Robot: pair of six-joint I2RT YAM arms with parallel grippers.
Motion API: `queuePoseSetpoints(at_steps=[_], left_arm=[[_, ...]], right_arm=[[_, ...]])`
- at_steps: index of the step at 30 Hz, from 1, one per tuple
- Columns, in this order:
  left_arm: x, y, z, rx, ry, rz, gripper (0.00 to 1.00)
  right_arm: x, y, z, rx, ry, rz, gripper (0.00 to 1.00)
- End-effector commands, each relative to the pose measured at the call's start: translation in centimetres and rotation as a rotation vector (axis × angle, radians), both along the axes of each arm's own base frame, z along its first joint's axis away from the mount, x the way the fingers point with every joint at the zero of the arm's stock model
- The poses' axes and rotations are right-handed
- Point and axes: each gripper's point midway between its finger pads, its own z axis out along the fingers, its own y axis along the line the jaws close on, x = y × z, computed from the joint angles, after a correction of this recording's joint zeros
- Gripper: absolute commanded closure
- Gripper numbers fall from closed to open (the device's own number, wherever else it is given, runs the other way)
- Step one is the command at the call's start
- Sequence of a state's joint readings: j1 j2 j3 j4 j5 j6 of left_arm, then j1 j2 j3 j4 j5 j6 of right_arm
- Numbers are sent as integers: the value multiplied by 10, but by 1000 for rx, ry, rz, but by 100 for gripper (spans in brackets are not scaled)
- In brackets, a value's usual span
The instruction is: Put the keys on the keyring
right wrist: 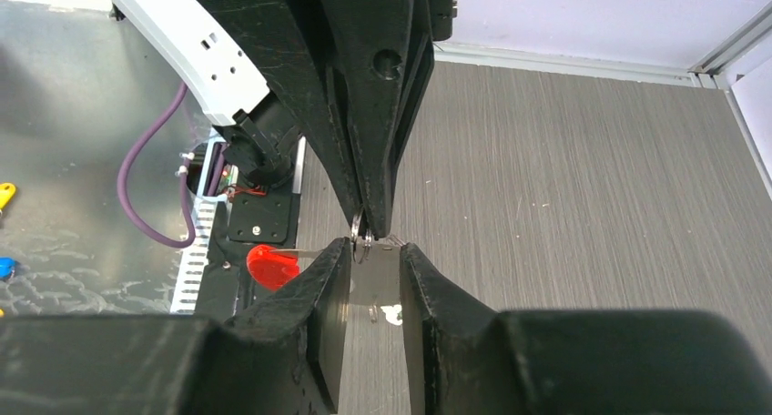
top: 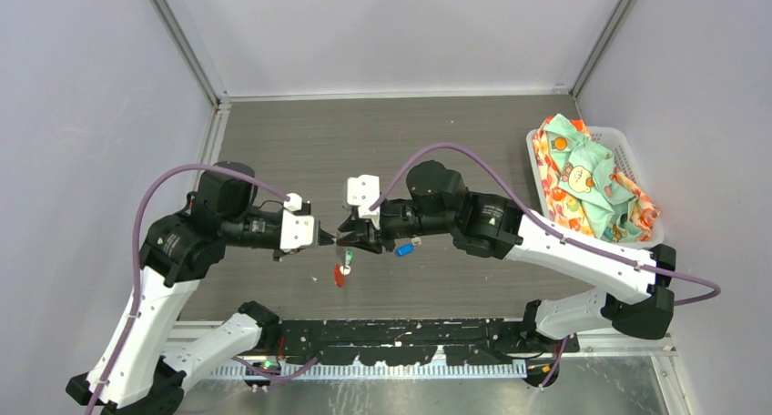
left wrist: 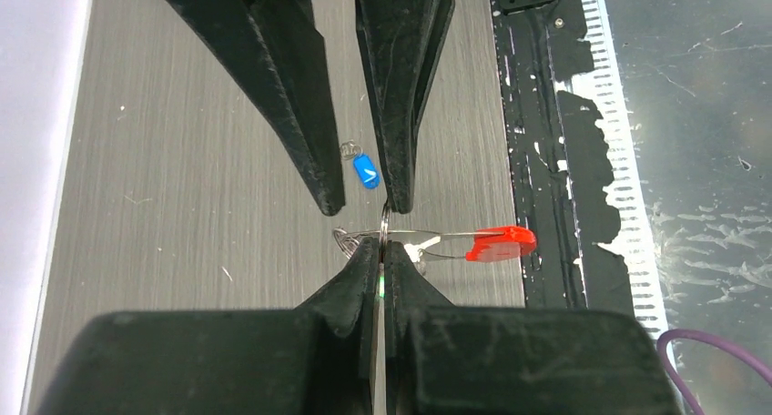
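The keyring hangs from the left gripper, whose tips are clamped on its thin wire. The right gripper faces it, its 2 fingers apart astride that wire (probably steadying it for threading). 1 blue key lies just beyond on the table, not yet threaded. The next move needs a fine, aligned pinch.

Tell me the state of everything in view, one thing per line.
left gripper: shut on keyring
right gripper: open, straddling keyring
keyring: held by left gripper
blue key: lying loose, not on keyring
basket: filled with cloth
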State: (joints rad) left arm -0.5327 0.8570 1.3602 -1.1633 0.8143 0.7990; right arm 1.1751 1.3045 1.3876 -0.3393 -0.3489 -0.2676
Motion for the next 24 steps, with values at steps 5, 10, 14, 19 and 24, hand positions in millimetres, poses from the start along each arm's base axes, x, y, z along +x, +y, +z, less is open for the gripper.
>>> queuePoseSetpoints(at_steps=[5, 10, 14, 19, 24], left_arm=[[-2, -5, 24, -65, -22, -7, 100], [-5, -6, 27, -77, -7, -11, 100], [-7, -7, 29, -97, 26, 7, 95], [-14, -7, 30, -141, 72, 25, 71], [-13, -9, 31, -213, 93, 75, 68]], right_arm=[[-3, 9, 25, 48, -27, 13, 86], [2, 10, 25, 50, -34, -16, 99], [5, 6, 34, 105, -49, -53, 99], [-2, -5, 58, 295, -37, -61, 99], [-7, -13, 73, 471, 40, -50, 99]])
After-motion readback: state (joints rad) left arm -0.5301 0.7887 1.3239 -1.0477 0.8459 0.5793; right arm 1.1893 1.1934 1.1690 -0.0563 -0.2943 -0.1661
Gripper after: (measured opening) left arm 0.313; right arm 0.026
